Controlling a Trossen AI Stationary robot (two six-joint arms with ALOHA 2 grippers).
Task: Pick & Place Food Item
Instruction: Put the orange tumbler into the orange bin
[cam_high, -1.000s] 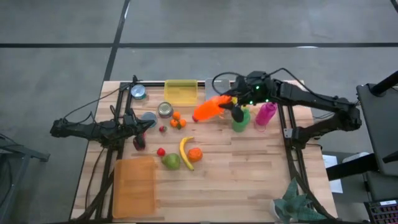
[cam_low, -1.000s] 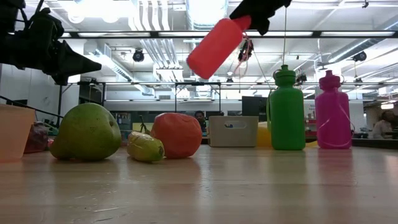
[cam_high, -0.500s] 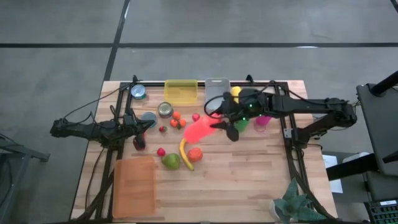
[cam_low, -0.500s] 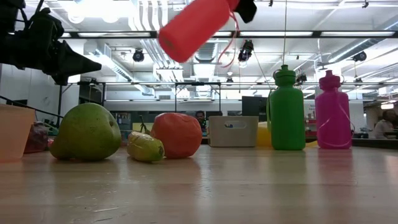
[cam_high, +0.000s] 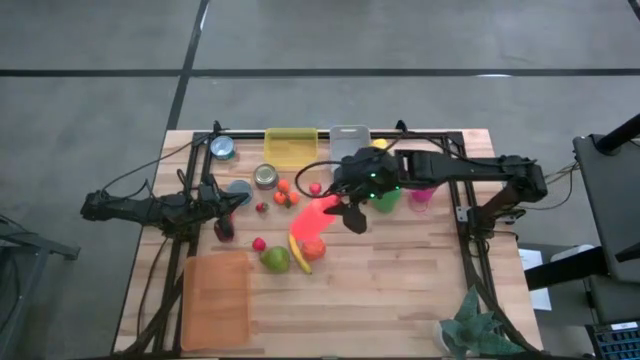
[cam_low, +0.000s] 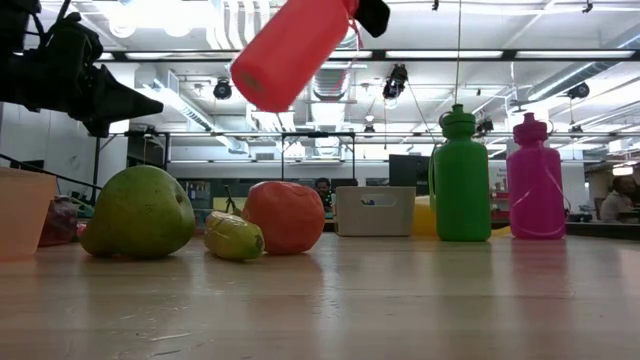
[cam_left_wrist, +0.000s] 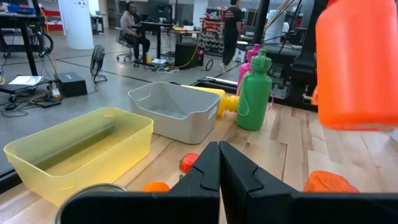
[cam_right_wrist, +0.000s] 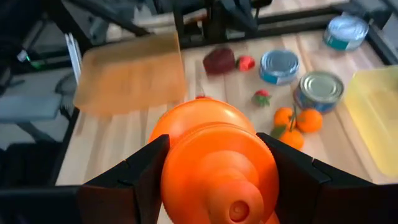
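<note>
My right gripper (cam_high: 352, 203) holds an orange-red squeeze bottle (cam_high: 318, 213), held high over the table's middle, above the fruit; the low view shows the bottle (cam_low: 290, 50) slanting well clear of the table. Below it lie a banana (cam_high: 299, 248), a green pear (cam_high: 275, 259) and an orange fruit (cam_high: 314, 247). My left gripper (cam_left_wrist: 219, 167) is shut on nothing and rests level at the table's left side (cam_high: 238, 197). My right gripper pinches the bottle's cap end (cam_right_wrist: 214, 155) between its two fingers (cam_right_wrist: 134, 180), one on each side of the shoulder just behind the cap. The fingers slant downward from the table's right. The bottle is lifted clear and tilted, its base (cam_low: 252, 80) lower, toward the left.
A green bottle (cam_high: 385, 197) and a pink bottle (cam_high: 424, 195) stand at the right rear. At the far edge sit a yellow bin (cam_high: 291, 147) and a grey bin (cam_high: 349, 137); an orange bin (cam_high: 214, 298) sits near left. Cans (cam_high: 265, 176), tangerines (cam_high: 285, 192) and strawberries lie between.
My right gripper has carried the orange-red bottle from beside the green bottle toward the table's left and near edge, over the fruit. The bottle has stayed lifted and tilted, base leading. The grip is unchanged.
</note>
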